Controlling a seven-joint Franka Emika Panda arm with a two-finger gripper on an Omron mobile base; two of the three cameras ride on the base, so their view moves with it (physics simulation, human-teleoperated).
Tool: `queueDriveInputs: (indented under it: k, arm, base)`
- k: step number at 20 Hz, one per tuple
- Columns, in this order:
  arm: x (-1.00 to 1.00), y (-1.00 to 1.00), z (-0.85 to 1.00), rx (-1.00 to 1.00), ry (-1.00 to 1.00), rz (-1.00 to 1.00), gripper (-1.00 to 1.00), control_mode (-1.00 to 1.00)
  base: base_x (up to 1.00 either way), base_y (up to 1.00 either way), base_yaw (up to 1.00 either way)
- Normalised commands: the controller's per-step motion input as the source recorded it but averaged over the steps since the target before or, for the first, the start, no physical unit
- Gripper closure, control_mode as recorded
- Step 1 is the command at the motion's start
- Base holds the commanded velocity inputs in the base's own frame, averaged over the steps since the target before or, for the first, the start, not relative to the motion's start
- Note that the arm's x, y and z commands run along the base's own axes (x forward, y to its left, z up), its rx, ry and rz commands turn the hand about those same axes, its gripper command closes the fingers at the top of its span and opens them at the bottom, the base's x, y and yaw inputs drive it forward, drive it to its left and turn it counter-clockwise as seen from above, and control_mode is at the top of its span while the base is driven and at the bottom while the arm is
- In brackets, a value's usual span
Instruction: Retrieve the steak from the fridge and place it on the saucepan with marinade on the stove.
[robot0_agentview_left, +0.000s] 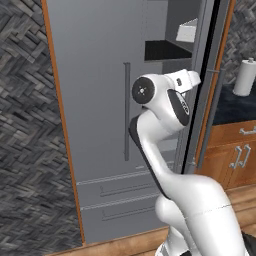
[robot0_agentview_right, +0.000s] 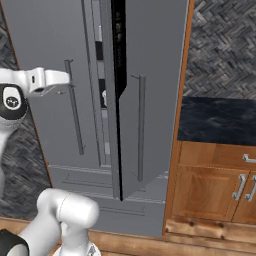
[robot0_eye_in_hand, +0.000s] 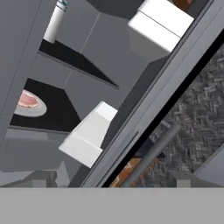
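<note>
I see the fridge (robot0_agentview_left: 100, 125) with its right door ajar — the steak (robot0_eye_in_hand: 26, 99) lies on a white plate (robot0_eye_in_hand: 33, 109) on a black shelf (robot0_eye_in_hand: 65, 109), white door bins (robot0_eye_in_hand: 89, 135) beside. My gripper's jaws are spread, empty. No readable writing.

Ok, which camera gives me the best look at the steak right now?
The hand view: the steak lies on a white plate on a dark fridge shelf, partly hidden by the left door. From the two base views I can't make it out inside the fridge.
</note>
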Motion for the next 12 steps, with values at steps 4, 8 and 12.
queueDriveInputs:
  k: [4,8,12]
  arm:
    - [0.44,-0.09,0.00,0.00,0.00,0.02,-1.00,-1.00]
    - [0.49,-0.12,0.00,0.00,0.00,0.02,-1.00,-1.00]
    - [0.47,-0.21,0.00,0.00,0.00,0.05,-1.00,-1.00]
  base:
    - [0.00,0.00,0.00]
    - [0.00,0.00,0.00]
    - [0.00,0.00,0.00]
